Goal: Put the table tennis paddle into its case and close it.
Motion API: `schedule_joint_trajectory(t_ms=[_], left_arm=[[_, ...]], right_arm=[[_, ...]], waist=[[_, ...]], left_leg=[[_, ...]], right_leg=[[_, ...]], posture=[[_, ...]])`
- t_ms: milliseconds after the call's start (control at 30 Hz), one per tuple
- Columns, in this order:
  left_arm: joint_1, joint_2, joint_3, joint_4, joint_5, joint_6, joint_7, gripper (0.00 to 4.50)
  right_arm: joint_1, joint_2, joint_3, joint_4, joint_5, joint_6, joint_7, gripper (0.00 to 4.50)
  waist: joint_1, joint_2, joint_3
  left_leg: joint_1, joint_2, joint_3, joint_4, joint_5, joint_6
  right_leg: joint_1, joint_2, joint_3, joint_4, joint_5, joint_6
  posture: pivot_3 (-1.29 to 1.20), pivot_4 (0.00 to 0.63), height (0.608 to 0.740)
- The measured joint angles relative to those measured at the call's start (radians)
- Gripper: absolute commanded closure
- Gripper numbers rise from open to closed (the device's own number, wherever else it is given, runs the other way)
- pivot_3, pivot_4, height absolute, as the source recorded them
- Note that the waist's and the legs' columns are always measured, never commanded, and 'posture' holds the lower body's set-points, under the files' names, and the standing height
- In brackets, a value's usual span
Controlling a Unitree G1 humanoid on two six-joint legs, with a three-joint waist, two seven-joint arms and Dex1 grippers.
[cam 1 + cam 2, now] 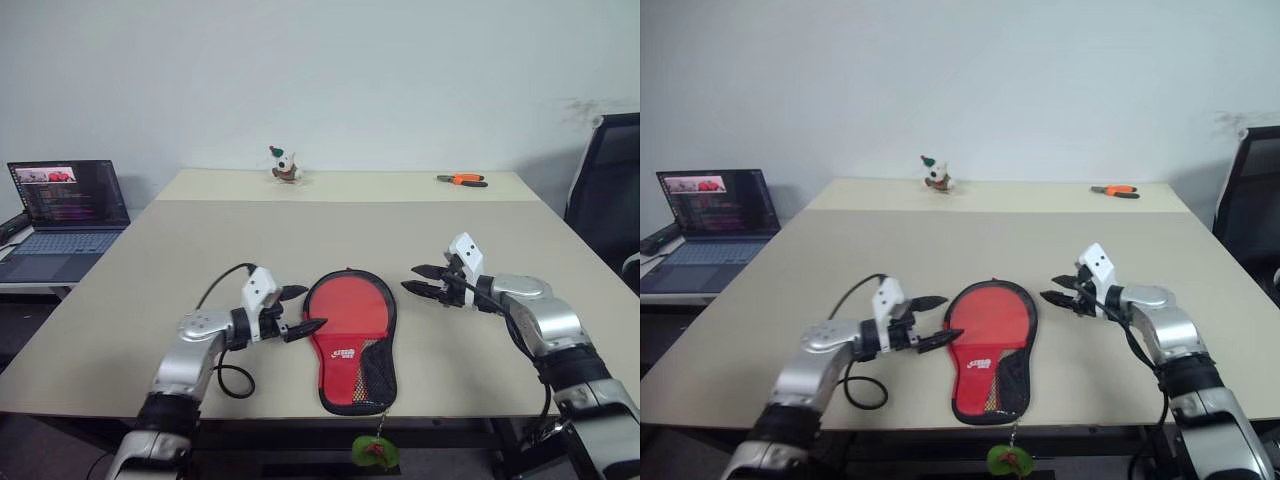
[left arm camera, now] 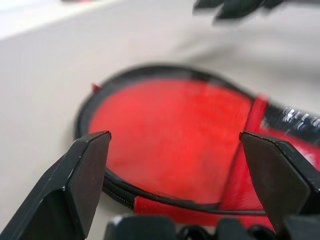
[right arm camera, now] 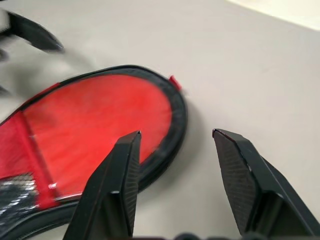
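Note:
The case (image 1: 350, 335) lies flat on the table near its front edge, red side up, with a black rim, a white logo and a mesh panel. Its green zipper tag (image 1: 375, 452) hangs over the table's front edge. The table tennis paddle is hidden; I cannot make it out apart from the case. My left gripper (image 1: 312, 308) hovers open just left of the case's round end, pointing at it. My right gripper (image 1: 409, 277) is open a short way to the right of the round end, with nothing between its fingers. In the left wrist view the case (image 2: 170, 140) lies beyond the spread fingers.
An open laptop (image 1: 70, 210) sits on a side desk at the far left. A small toy figure (image 1: 285, 165) and orange-handled pliers (image 1: 462, 180) lie at the table's far edge. A black chair (image 1: 605, 190) stands at the right. Bare table (image 1: 200, 240) surrounds the case.

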Motion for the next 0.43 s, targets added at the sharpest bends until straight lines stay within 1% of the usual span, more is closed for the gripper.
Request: schedule_joint_trajectory(t_ms=[100,200,333,433], left_arm=[[0.035,0.001,0.011,-0.130,-0.025,0.081,0.066,0.00],[0.034,0.007,0.010,-0.160,-0.027,0.119,0.107,0.00],[0.008,0.019,0.010,-0.141,-0.024,0.118,0.126,0.00],[0.010,0.015,0.004,-0.125,-0.024,0.116,0.138,0.00]], right_arm=[[-0.046,0.001,-0.003,0.172,-0.042,-0.092,0.036,2.04],[-0.072,-0.007,-0.006,0.273,-0.077,-0.154,0.040,2.04],[-0.077,-0.029,-0.039,0.308,-0.095,-0.186,0.034,2.04],[-0.051,-0.033,-0.049,0.246,-0.096,-0.179,0.026,2.04]], waist=[[0.001,0.002,0.001],[-0.003,0.002,0.001],[-0.003,0.003,0.002],[-0.005,0.003,0.002]], left_leg=[[0.001,0.000,0.002,0.000,0.000,0.000],[0.002,0.000,0.003,0.000,0.000,0.000],[0.002,0.000,0.004,-0.001,0.000,0.000],[0.002,0.000,0.004,-0.001,0.000,0.000]], right_leg=[[0.001,0.000,0.000,0.000,0.000,0.000],[0.001,0.000,0.001,0.001,0.000,0.000],[0.001,0.001,0.002,0.000,0.000,0.000],[0.000,0.000,0.003,0.000,0.000,0.000]], posture=[[0.00,0.150,0.740],[0.00,0.150,0.740],[0.00,0.150,0.740],[0.00,0.150,0.740]])
